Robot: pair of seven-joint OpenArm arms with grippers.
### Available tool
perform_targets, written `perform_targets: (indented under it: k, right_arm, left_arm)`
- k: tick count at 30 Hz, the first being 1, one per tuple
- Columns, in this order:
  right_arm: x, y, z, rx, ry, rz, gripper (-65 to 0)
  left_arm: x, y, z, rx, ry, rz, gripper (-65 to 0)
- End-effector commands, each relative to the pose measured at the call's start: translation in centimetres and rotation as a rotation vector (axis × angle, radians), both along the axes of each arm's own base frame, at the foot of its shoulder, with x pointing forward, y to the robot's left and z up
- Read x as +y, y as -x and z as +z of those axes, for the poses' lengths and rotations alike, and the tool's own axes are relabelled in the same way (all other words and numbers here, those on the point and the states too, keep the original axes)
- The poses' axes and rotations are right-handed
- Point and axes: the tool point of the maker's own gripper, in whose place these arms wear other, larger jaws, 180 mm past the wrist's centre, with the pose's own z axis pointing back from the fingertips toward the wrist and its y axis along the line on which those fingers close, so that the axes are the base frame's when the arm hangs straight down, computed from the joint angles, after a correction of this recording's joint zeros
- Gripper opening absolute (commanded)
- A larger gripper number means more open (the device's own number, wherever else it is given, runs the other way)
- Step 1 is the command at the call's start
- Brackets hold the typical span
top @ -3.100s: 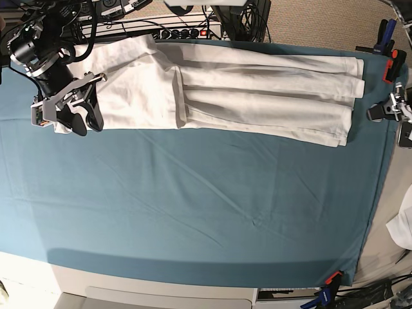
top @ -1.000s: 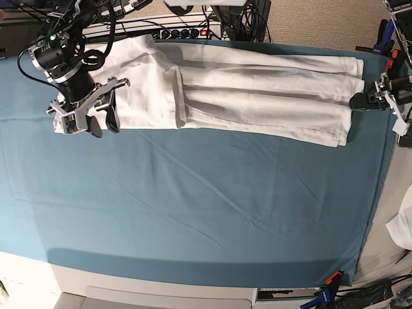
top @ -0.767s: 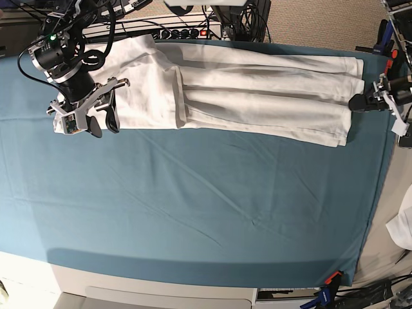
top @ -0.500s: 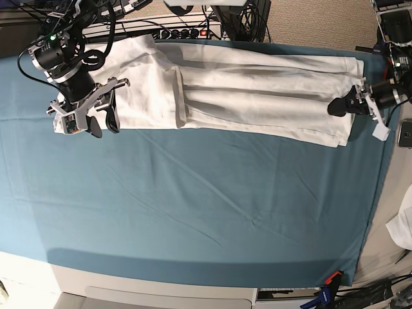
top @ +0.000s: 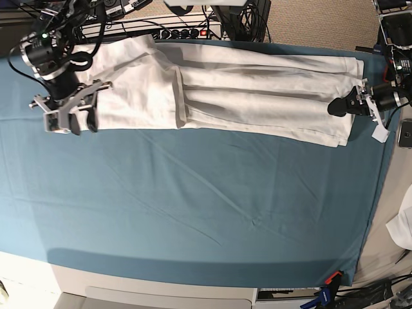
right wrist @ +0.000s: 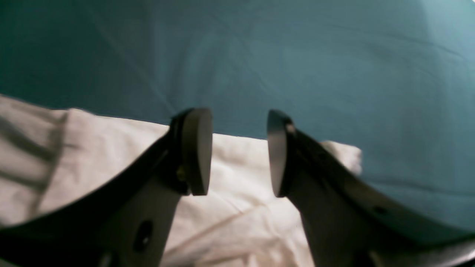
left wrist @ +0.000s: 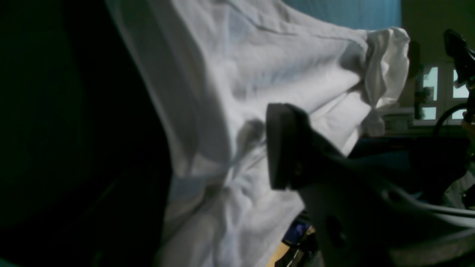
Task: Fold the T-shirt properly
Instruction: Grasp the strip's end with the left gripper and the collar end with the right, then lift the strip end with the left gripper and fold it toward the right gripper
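Note:
The white T-shirt [top: 257,96] lies folded into a long band along the far side of the teal sheet [top: 206,206]. My right gripper [top: 78,121] is open at the shirt's left end. In the right wrist view the right gripper [right wrist: 239,152] hangs well above the shirt's edge [right wrist: 241,215] with nothing between its pads. My left gripper [top: 336,107] is at the shirt's right end. In the left wrist view the left gripper [left wrist: 222,148] is open, with shirt cloth [left wrist: 259,74] lying between one pad [left wrist: 282,148] and a dark shape at left.
A power strip [top: 187,31] and cables run behind the table's far edge. Clamps [top: 393,64] hold the sheet at the right edge, and another clamp [top: 331,278] holds it at the front right corner. A small white cloth [top: 404,225] lies off the table at right.
My right gripper has shifted only a little, still at the shirt's left end. My left gripper moved in from the right to the shirt's right end and now holds still there.

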Motion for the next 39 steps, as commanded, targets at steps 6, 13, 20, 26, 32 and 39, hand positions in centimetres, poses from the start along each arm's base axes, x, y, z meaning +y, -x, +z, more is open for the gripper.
perform_targets:
  k: [6,13,20,26,32,39]
  right_arm:
    - [-1.2,-0.1,1.9,-0.073,-0.003,-0.035,-40.1]
    - [-1.3,-0.1,1.9,-0.072,-0.003,-0.035,-40.1]
    - [-1.3,0.0,1.9,-0.070,-0.003,-0.036,-40.1]
    - [-1.3,0.0,1.9,-0.069,-0.002,-0.036,-40.1]
    - [-1.9,0.2,1.5,-0.050,-0.004,-0.078,-40.1]
    - [-4.5,1.2,0.9,-0.013,0.038,-0.212,-40.1]
  left_arm:
    - [1.2,2.0,-1.3,0.092,-0.083,-0.056,-37.2]
    - [1.4,2.6,-1.6,0.108,-0.090,-0.059,-37.2]
    - [1.6,3.4,-1.9,0.128,-0.098,-0.063,-39.7]
    - [1.7,3.4,-1.9,0.127,-0.097,-0.063,-49.5]
    - [0.8,2.2,-0.3,0.064,-0.002,-0.026,-65.0]
    - [-0.6,1.8,0.6,0.015,-0.003,-0.065,-65.0]
